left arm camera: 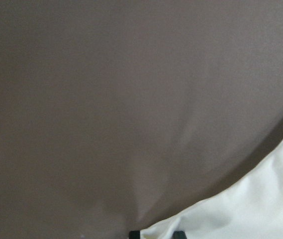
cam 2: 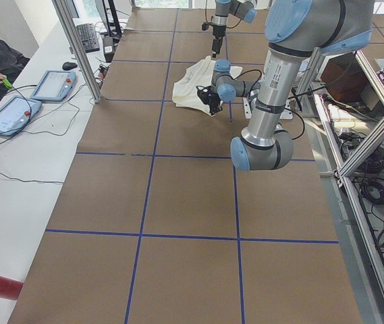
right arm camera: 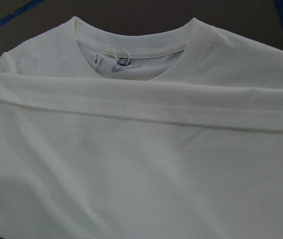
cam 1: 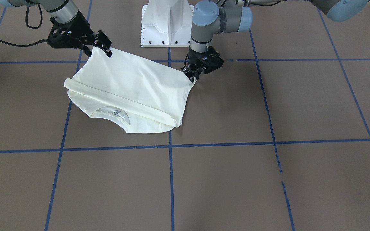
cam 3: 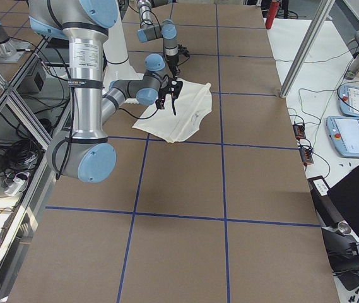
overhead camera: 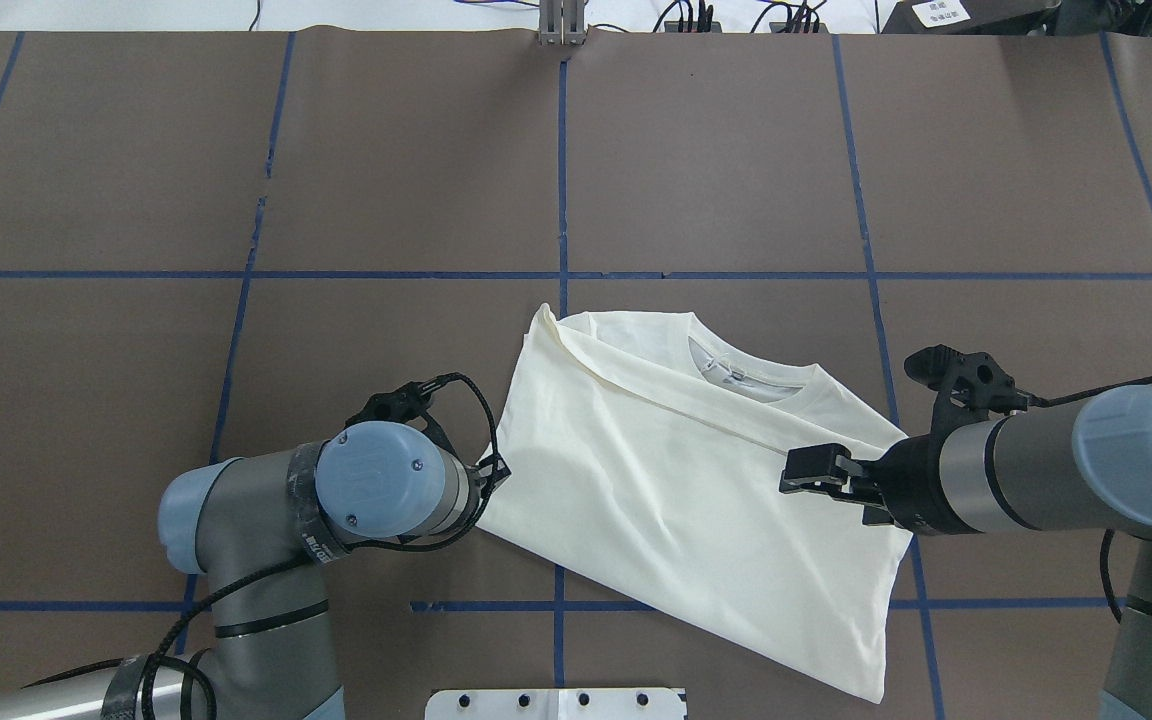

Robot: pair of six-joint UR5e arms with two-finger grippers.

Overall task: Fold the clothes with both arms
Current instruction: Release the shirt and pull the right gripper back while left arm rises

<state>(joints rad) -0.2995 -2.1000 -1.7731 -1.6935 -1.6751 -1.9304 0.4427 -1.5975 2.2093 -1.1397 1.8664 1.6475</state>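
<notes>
Down at the table (cam 1: 268,179), the left gripper (cam 1: 192,77) sat right at the near corner of the T-shirt (overhead camera: 676,490), the cloth clamped in its jaws. The right gripper (cam 1: 100,50) hung above the opposite side, jaws apart, holding nothing. From both, the shirt stretched away from the robot, its ribbed neck (overhead camera: 756,384) at the far end, nearer the right gripper.

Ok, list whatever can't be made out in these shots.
1. The shirt underside: every view, pressed against the table.
2. Text on the neck label: right wrist view, too small and blurred.
</notes>
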